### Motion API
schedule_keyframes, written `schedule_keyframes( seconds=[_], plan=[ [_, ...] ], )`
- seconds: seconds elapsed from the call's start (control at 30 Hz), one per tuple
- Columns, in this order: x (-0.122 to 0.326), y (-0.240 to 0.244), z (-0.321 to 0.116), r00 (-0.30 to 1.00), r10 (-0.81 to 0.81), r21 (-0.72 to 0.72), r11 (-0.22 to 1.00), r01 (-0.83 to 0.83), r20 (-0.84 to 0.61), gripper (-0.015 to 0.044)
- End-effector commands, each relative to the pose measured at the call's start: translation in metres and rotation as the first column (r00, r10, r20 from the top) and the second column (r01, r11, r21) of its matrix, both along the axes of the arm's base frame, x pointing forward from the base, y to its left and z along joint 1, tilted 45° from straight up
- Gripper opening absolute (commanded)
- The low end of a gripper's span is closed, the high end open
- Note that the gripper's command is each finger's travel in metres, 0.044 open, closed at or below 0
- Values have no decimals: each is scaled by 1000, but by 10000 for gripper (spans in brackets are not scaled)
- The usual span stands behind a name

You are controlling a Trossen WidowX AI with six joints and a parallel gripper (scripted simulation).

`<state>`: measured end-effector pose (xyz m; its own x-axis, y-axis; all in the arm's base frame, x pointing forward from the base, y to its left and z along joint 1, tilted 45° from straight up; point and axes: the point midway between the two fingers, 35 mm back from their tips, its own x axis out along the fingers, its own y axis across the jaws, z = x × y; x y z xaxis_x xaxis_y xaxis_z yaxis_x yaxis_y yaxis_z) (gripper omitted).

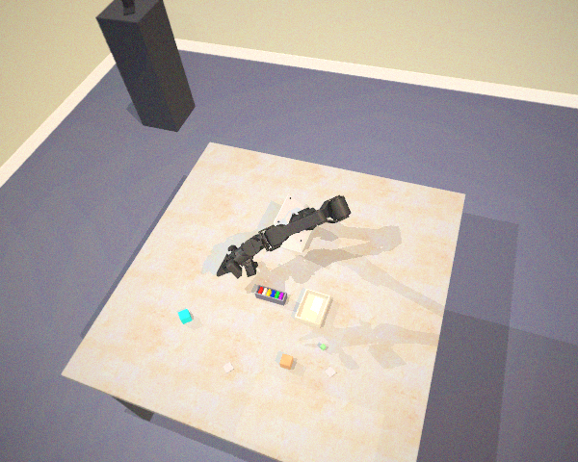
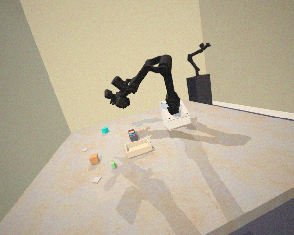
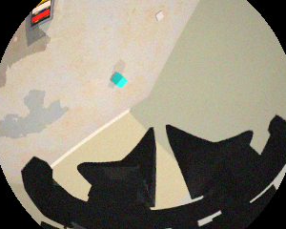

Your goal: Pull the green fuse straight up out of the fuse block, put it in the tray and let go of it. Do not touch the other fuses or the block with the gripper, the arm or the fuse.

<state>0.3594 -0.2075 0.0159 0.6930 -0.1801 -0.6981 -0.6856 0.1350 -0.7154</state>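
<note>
Within the fuse block (image 1: 270, 293), the green fuse (image 1: 280, 295) is sitting seated second from the end nearest the tray (image 1: 313, 306). Well above the table (image 1: 190, 239), the gripper (image 2: 113, 101) is hovering, fingers nearly together, gripping nothing.

Fuse block (image 3: 43, 10) cut off at wrist view's edge; individual fuses too small to separate.

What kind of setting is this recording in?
Probably a robot test room: a bare table bearing one arm on a white base, a fuse block, a tray, and a second arm on a pedestal.
</note>
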Motion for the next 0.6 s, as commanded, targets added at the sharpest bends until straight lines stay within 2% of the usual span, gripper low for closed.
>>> schedule_keyframes(
  seconds=[0.0,0.1,0.17,0.27,0.37,0.43,0.57],
  plan=[
    [-6,80,-26,952,-133,568,776,273,-276,62],
    [-16,114,-28,872,-155,671,581,460,-464,62],
    [-24,135,-26,791,-150,677,438,592,-594,62],
    [-37,166,-18,622,-114,590,224,775,-774,62],
    [-49,193,-5,406,-48,405,33,914,-913,62],
    [-53,207,6,293,-9,293,-45,955,-956,62],
    [-53,210,8,271,-1,271,-58,961,-963,62]
  ],
)
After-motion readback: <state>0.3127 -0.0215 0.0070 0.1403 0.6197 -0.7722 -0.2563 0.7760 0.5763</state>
